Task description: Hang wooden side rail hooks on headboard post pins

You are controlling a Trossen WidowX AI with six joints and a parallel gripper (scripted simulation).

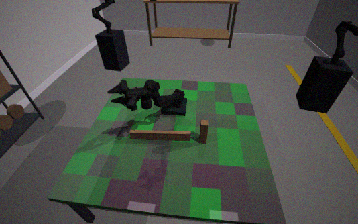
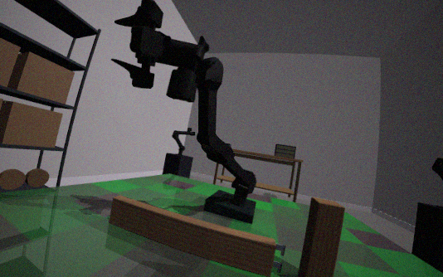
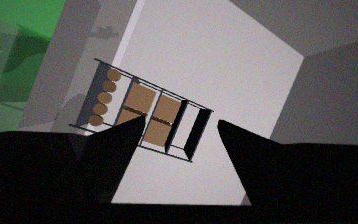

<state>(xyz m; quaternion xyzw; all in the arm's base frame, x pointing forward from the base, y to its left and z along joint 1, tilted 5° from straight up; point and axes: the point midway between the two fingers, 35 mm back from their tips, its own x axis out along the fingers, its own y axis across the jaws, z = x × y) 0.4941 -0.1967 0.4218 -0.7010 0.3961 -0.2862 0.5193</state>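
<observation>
The black parallel-jaw gripper (image 1: 109, 96) (image 2: 114, 41) (image 3: 182, 121) is raised above the checkered green tabletop (image 1: 178, 174) (image 2: 80, 245), its fingers spread wide with nothing between them. The wooden side rail (image 1: 160, 135) (image 2: 192, 236) lies on the tabletop, near side of the arm's base (image 1: 174, 108) (image 2: 230, 207). Its steel hooks (image 1: 194, 135) (image 2: 279, 257) point right, toward the upright headboard post (image 1: 204, 131) (image 2: 321, 238), just beside it, unhung.

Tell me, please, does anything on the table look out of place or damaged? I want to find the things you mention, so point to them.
Nothing stands out: the wooden side rail (image 1: 160, 135) (image 2: 192, 236) lies beside the upright post (image 1: 204, 132) (image 2: 321, 238), unhooked, and neither shows visible damage.
</observation>
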